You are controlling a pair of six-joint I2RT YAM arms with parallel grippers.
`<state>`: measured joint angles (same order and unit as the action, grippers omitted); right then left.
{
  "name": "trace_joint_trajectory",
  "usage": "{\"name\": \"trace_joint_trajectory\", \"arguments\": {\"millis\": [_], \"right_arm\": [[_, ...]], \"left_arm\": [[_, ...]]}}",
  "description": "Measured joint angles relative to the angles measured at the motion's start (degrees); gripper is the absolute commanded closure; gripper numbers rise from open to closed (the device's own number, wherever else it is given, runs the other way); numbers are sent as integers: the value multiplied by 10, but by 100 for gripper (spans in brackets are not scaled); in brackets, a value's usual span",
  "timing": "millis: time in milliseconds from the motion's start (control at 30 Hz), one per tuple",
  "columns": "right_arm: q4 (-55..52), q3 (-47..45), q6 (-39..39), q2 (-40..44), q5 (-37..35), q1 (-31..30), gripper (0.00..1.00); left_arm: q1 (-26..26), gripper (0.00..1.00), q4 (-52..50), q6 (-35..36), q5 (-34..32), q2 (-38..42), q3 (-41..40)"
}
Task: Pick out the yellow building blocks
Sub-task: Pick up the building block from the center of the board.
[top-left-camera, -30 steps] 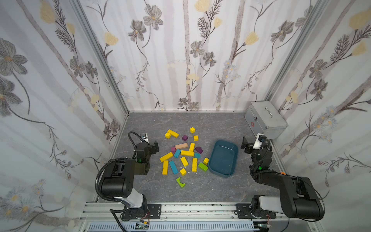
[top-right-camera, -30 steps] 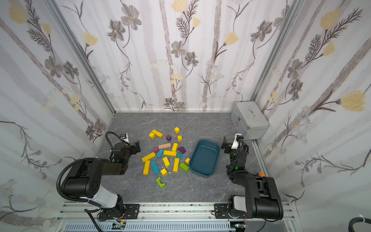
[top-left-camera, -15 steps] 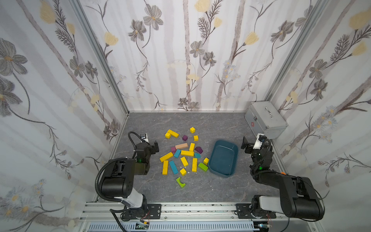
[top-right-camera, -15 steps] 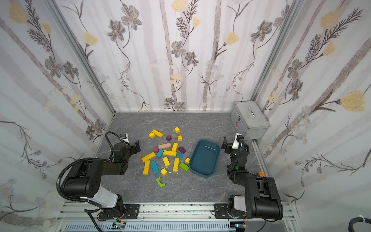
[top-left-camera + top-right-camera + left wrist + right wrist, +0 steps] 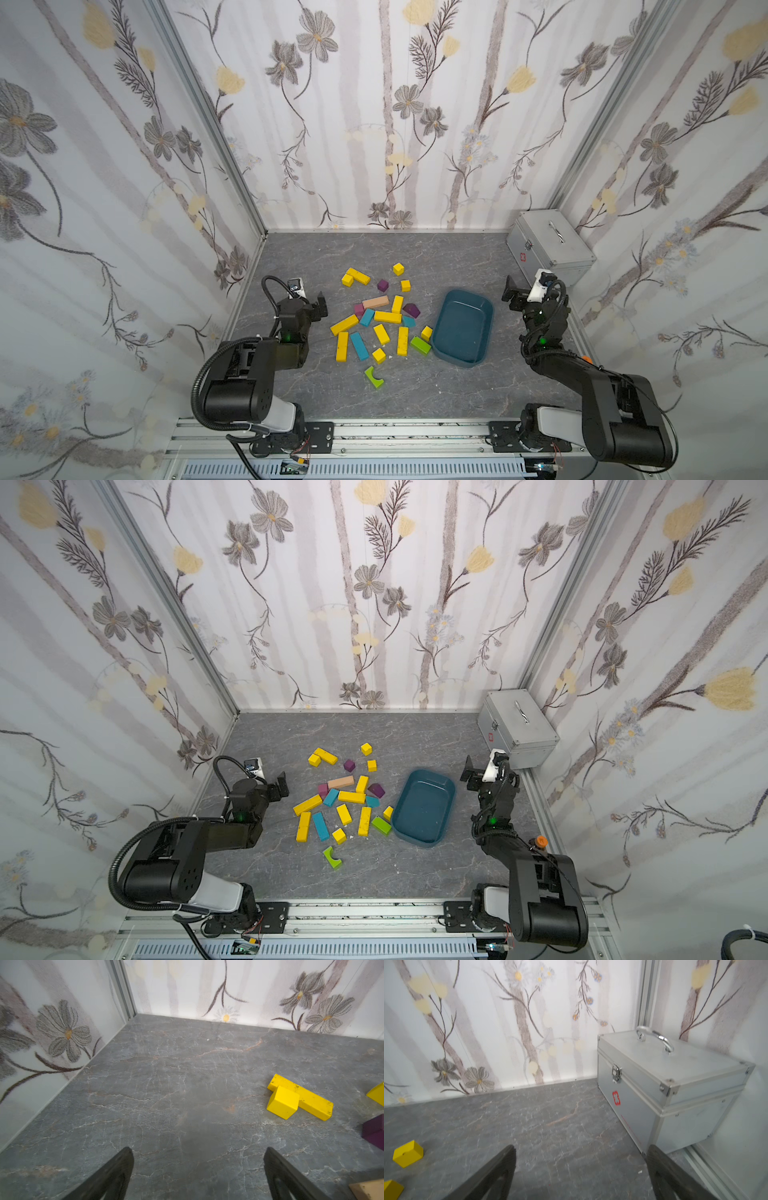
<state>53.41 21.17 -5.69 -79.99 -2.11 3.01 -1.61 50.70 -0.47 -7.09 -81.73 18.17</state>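
Several yellow building blocks (image 5: 387, 317) lie scattered mid-floor among other colours, in both top views (image 5: 351, 797). A yellow cube (image 5: 282, 1102) leans against a yellow bar (image 5: 311, 1101) in the left wrist view. The right wrist view catches two yellow cubes (image 5: 408, 1154) at its edge. My left gripper (image 5: 307, 301) hovers low just left of the pile, open and empty (image 5: 198, 1157). My right gripper (image 5: 530, 291) is on the far side of the basin, by the metal case, open with only bare floor between its fingers (image 5: 581, 1155).
An empty teal basin (image 5: 463, 328) sits right of the pile. A silver metal case (image 5: 550, 245) stands in the back right corner. Purple (image 5: 382, 285), teal (image 5: 358, 345), lime green (image 5: 420, 345) and peach (image 5: 375, 302) blocks mix with the yellow ones. Walls enclose three sides.
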Motion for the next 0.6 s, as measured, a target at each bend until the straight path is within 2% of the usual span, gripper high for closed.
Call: {"name": "trace_joint_trajectory", "arguments": {"millis": [167, 300, 433, 600], "right_arm": [[-144, 92, -29, 26, -17, -8, 9], [-267, 162, -52, 41, -14, -41, 14], [-370, 222, -57, 57, 13, -79, 22], [-475, 322, -61, 42, 61, -125, 30]], "left_arm": [[-12, 3, -75, -13, -42, 137, 22], [-11, 4, -185, -37, -51, 229, 95], [-12, 5, -308, -54, -13, 259, 173], [-14, 10, -444, -61, 80, 244, 261]]}}
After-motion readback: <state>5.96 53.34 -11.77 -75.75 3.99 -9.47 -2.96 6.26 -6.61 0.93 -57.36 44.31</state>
